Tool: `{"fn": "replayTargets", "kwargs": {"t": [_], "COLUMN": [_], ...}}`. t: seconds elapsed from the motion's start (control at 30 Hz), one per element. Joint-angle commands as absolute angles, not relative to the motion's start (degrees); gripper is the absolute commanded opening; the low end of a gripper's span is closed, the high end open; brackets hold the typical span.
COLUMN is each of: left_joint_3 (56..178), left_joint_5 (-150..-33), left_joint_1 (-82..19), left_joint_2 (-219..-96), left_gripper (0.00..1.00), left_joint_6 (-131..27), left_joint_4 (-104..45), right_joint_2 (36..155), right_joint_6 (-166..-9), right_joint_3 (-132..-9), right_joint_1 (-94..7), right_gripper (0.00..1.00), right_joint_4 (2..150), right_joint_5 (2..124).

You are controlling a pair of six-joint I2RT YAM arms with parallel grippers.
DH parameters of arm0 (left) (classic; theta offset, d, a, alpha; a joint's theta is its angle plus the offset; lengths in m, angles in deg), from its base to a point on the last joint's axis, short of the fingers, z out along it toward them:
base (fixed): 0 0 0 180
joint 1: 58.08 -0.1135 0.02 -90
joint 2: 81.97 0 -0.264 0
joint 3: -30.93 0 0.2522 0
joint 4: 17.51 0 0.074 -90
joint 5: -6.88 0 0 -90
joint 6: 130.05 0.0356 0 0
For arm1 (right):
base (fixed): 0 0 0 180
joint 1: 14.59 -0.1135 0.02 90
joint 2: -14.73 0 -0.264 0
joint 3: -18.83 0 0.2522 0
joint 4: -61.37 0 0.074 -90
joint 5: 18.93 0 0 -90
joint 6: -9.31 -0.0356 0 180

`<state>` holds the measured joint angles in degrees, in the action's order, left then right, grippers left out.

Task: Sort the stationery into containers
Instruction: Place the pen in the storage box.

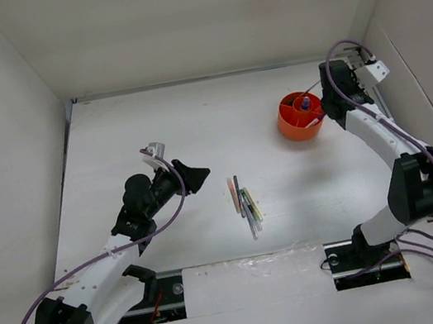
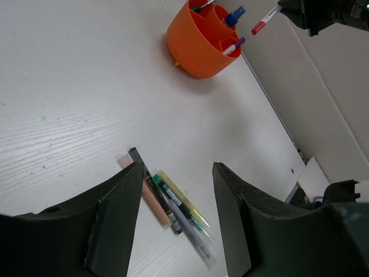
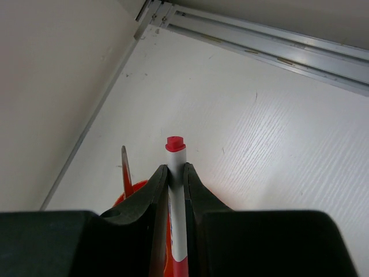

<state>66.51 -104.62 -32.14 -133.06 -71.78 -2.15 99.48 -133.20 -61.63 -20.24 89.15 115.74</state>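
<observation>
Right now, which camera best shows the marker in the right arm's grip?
Right wrist: the red-capped white marker stands close up, pinched in the right gripper. Left wrist shows it small and far; top external barely shows it.

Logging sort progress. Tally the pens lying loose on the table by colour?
pink pen: 1
dark pen: 1
green pen: 1
yellow pen: 1
pale clear pen: 1
Total: 5 loose, in one pile.
Not counted: red-capped marker held by right gripper; items in orange holder.
</observation>
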Motion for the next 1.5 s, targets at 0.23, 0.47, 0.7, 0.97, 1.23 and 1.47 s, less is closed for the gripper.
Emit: {"fn": "replayTargets", "kwargs": {"t": [0.23,0.47,0.7,0.97,1.23,1.47], "left_joint_3": [69.3,69.3,69.3,69.3,69.3,69.3], "left_joint_5": [-105.36,-105.36,-105.88,-105.89,-105.54,-105.54], "left_joint_1": [-31.8,-31.8,-31.8,-31.8,-31.8,-31.8], "left_joint_2": [-131.72,-131.72,-132.24,-132.24,-132.77,-132.77], "left_gripper": [0.48,0.48,0.48,0.48,0.51,0.51], "left_joint_6": [-70.9,-70.9,-70.9,-70.9,-70.9,-70.9], "left_joint_4": [0.55,0.55,1.07,1.07,1.07,1.07], "right_joint_2": [107.88,111.4,112.63,115.18,117.47,110.89], "right_joint_6": [-133.77,-136.83,-139.04,-142.73,-148.36,-146.7], "right_joint_3": [-68.06,-71.48,-71.49,-72.63,-75.18,-71.5], "right_joint_1": [-28.74,-31.29,-31.29,-33.92,-35.85,-37.7], "right_gripper": [0.01,0.01,0.01,0.03,0.39,0.47], "right_joint_4": [91.21,97.27,99.47,102.98,110.28,107.4], "right_joint_5": [131.45,136.99,138.05,139.27,140.68,138.06]}}
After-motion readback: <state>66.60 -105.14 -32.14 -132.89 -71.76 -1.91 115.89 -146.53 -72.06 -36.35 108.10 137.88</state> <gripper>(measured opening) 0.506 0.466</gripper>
